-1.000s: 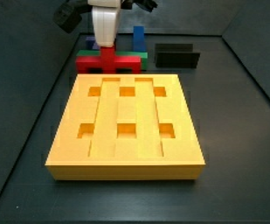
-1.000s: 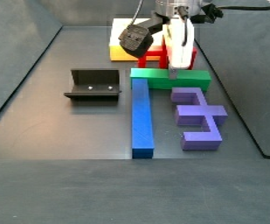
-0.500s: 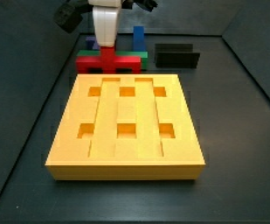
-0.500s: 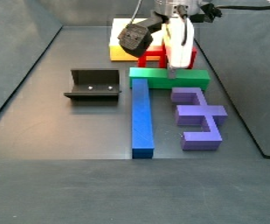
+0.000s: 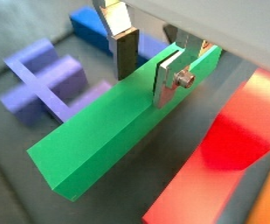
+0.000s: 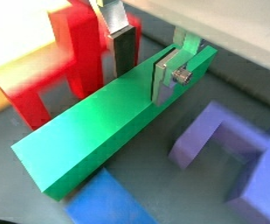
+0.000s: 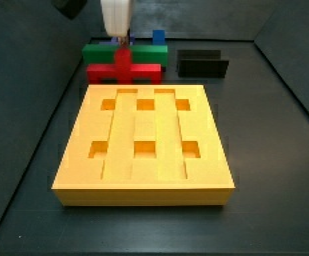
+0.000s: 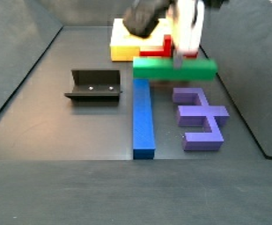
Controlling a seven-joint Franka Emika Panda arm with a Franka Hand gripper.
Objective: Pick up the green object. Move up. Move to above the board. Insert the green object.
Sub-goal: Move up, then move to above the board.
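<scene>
You have the green object (image 8: pixel 173 68) clamped between the fingers (image 5: pixel 169 73) of the gripper (image 5: pixel 147 61), which holds it across its width near the middle; in a side view it sits at upper right, apparently off the floor. Keep rising straight and level, so both ends clear the red cross-shaped block (image 6: pixel 69 52) and purple block (image 8: pixel 201 117) before you head for the board (image 7: pixel 145 146). The bar is plain, matte, bright green, with sharp square edges.
</scene>
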